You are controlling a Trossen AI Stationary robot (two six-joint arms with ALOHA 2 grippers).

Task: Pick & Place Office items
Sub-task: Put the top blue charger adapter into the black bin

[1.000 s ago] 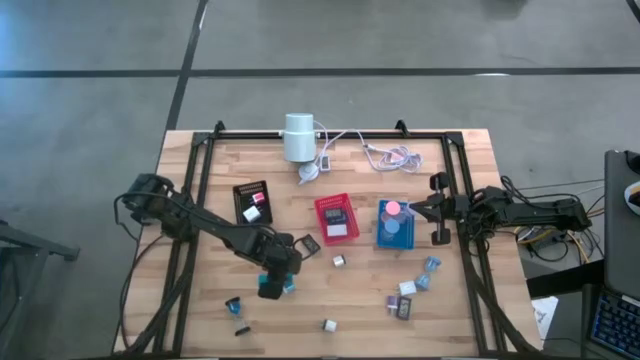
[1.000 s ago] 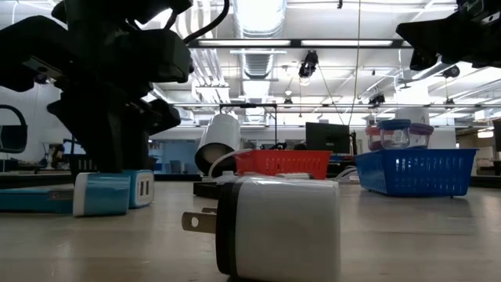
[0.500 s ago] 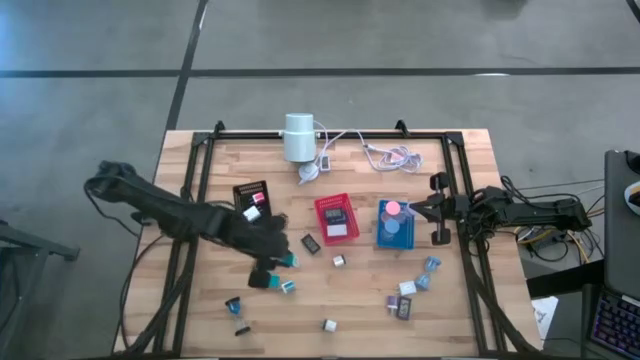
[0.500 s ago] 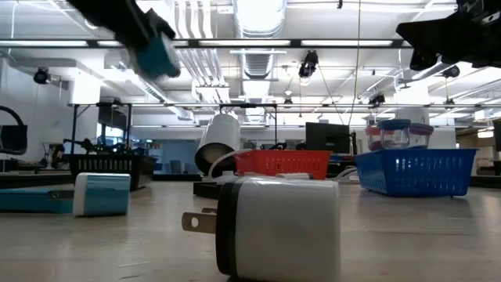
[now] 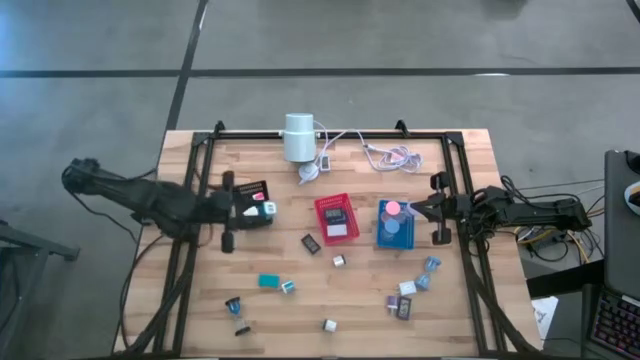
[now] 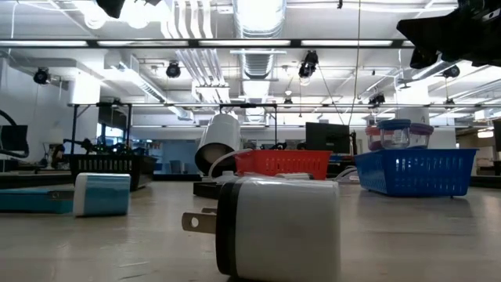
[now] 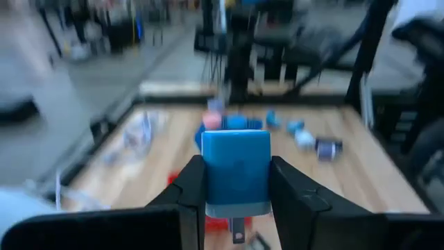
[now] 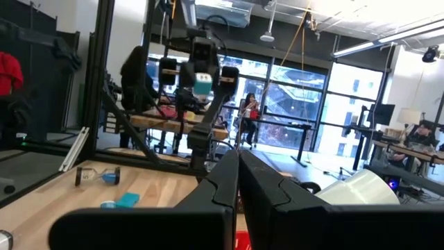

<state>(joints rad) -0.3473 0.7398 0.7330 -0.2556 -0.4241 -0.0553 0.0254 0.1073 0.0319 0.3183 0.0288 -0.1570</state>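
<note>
- Two arms: left gripper [image 7: 236, 182] raised over the black tray [image 5: 245, 190], jaws pinching a teal charger block [image 7: 236, 170]; right gripper [image 5: 437, 208] beside the blue tray [image 5: 381, 238], jaws pressed together
- Open tabletop [image 5: 300, 310] in front holds scattered office items
- Red tray [image 5: 322, 212] holds a dark item; blue tray holds round containers

I'm looking down at the wooden table [image 5: 330, 300], black tray [image 5: 247, 190], red tray [image 5: 337, 217] and blue tray [image 5: 396, 226] sitting across its middle, white cylinder [image 5: 298, 137] lying at the back, teal block [image 5: 269, 281] and white plug [image 5: 328, 325] lying up front
</note>
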